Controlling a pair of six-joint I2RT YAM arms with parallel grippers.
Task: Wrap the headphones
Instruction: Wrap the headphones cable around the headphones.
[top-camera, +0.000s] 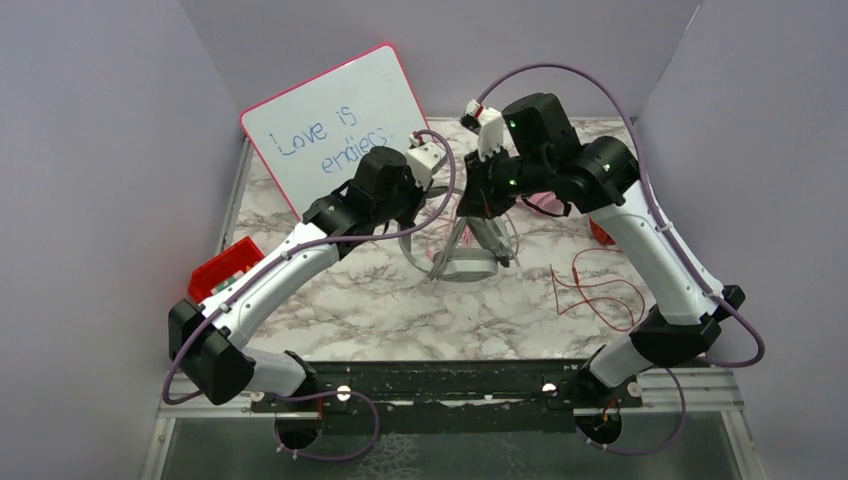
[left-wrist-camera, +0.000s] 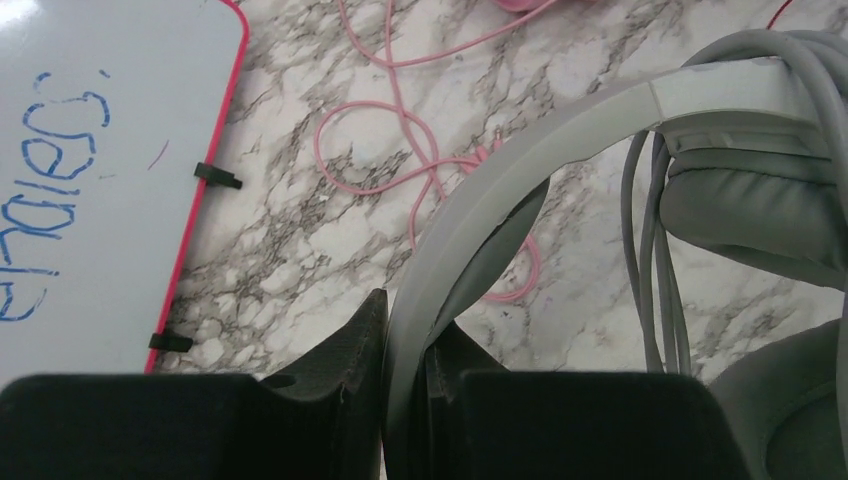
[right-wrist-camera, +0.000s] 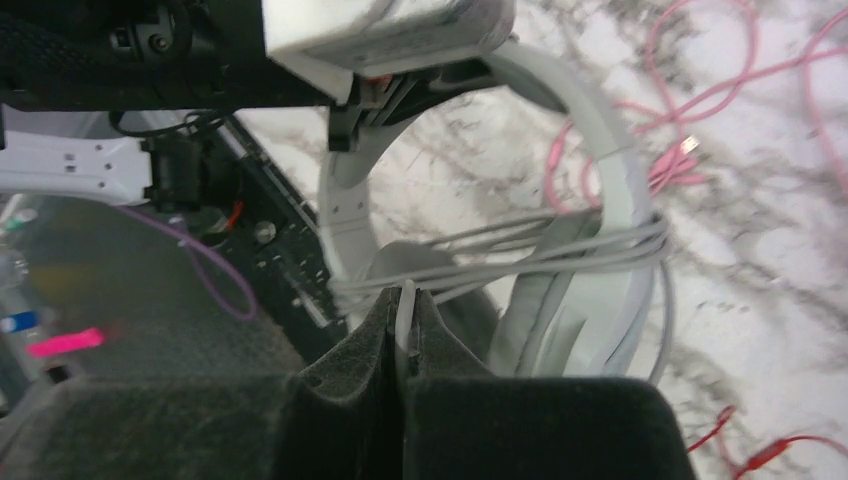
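the grey headphones (top-camera: 468, 262) hang well above the counter (top-camera: 400, 310). the left end effector (left-wrist-camera: 405, 335) is clamped on their headband (left-wrist-camera: 600, 110), left of the cups (right-wrist-camera: 560, 310). the right end effector (right-wrist-camera: 403, 325) pinches the grey cable (right-wrist-camera: 540, 250) above the cups, so i think the next loop runs across them.

Whiteboard (top-camera: 330, 120) behind-left of headphones (top-camera: 465, 265), box (top-camera: 225, 270) left

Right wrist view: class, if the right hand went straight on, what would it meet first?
Probably the grey cable, wound in turns round the grey headphones, though depth is unclear.
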